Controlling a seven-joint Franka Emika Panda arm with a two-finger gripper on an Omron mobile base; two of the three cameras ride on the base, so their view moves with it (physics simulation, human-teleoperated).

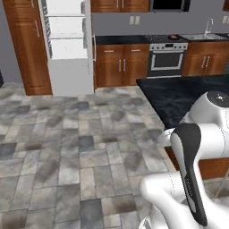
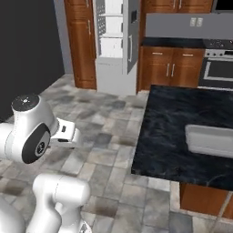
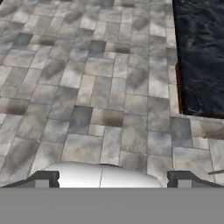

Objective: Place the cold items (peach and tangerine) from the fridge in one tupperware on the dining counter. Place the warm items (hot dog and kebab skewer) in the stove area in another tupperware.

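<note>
From the left base view, the fridge (image 1: 67, 44) stood open at the far wall, its white shelves showing; I could not make out any fruit on them. The stove (image 1: 167, 56) sat further right. From the right base view, a pale tupperware (image 2: 210, 140) rested on the dark dining counter (image 2: 173, 132). In the hand view, my tool (image 3: 112, 180) hung released over the tiled floor (image 3: 87, 87), grasping nothing.
</note>
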